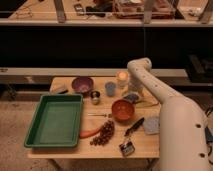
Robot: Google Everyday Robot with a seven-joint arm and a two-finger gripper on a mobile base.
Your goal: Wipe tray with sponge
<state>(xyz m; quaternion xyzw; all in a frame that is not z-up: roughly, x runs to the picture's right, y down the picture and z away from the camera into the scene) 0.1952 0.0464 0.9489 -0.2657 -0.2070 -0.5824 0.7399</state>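
Your claw (133, 92) hangs over the tabletop's (105, 150) far right, and you cannot tell its state. The sponge (110, 88) stands beside it, apart from the tray (52, 145).

The tray (55, 122) was plain green and the sponge (110, 88) light blue. The purple bowl (82, 84), orange bowl (123, 109) and blue-grey cloth (151, 125) lay on the tan table (75, 150). The off-white gripper (134, 92) hung just right of the sponge.
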